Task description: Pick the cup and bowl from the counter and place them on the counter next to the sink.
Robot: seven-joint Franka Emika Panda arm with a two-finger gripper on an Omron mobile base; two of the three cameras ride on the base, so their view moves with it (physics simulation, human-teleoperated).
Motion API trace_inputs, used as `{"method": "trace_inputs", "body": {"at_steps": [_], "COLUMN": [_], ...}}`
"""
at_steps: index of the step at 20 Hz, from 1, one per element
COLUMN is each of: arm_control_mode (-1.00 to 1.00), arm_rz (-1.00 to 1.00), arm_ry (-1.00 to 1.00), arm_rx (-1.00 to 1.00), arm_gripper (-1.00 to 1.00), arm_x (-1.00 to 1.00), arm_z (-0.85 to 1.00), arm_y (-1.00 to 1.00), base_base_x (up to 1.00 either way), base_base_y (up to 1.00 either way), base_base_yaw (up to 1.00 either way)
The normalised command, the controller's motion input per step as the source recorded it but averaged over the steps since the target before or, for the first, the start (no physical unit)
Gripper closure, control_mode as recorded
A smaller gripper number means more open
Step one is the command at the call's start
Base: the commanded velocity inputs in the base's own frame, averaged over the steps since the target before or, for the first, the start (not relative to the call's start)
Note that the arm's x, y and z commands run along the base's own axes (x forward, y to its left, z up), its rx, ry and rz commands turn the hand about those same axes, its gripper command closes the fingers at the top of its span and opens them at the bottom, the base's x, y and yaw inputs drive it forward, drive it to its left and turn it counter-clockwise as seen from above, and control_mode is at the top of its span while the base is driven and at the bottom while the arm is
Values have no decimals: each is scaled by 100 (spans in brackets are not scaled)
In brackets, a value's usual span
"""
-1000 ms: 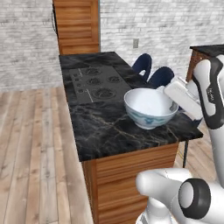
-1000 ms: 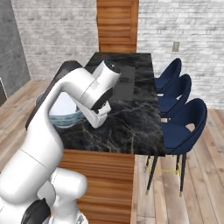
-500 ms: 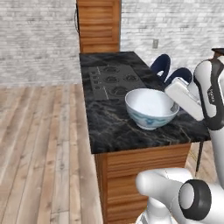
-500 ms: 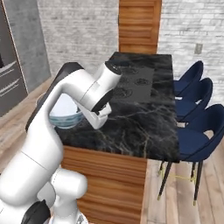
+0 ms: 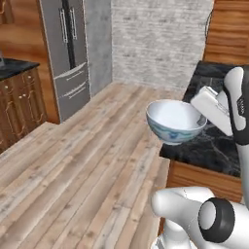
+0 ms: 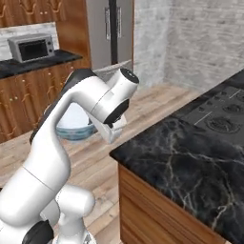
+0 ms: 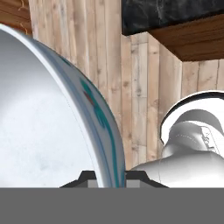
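I have the bowl (image 5: pixel 175 120) pinched by its rim — my gripper (image 7: pixel 106 177) is nearly closed, one finger inside the wall and one outside, as the hand view shows with the rim running straight down between my tips. The bowl is off the counter (image 5: pixel 214 146), hanging upright in the air just past the counter's near corner, over the wooden floor (image 5: pixel 87 165). From the right base view the bowl (image 6: pixel 74 126) sits behind my forearm, on the side of it away from the counter (image 6: pixel 190 162), with the stovetop (image 6: pixel 221 114) further along that same worktop.

So, as I judge it, the picking half for the bowl is done and the carrying is under way; the setting-down is not. No sink is to be seen from here, so I cannot say how near the drop spot is. Beyond the counter's end stand a steel fridge (image 5: pixel 73 53) and a second run of dark-topped cabinets (image 6: pixel 33 81) with a microwave (image 6: pixel 32 47) — whether the sink lies that way I cannot tell.

The cup I cannot place from these views, so I count it as still to be dealt with. What is left for the bowl: reach the worktop beside the sink, lower it onto its foot and let go.
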Motion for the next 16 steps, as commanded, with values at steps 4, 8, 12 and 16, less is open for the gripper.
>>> {"method": "trace_inputs", "body": {"at_steps": [4, 8, 12, 16], "arm_control_mode": [100, 100, 100, 100], "arm_rz": [0, 0, 0, 0], "arm_ry": [0, 0, 0, 0], "arm_rx": [0, 0, 0, 0], "arm_gripper": [100, 100, 100, 100], "arm_x": [0, 0, 0, 0], "arm_z": [0, 0, 0, 0], "arm_y": [0, 0, 0, 0], "base_base_x": [0, 0, 0, 0], "base_base_y": [-18, -25, -39, -54], "base_base_yaw": [96, 83, 83, 82]}}
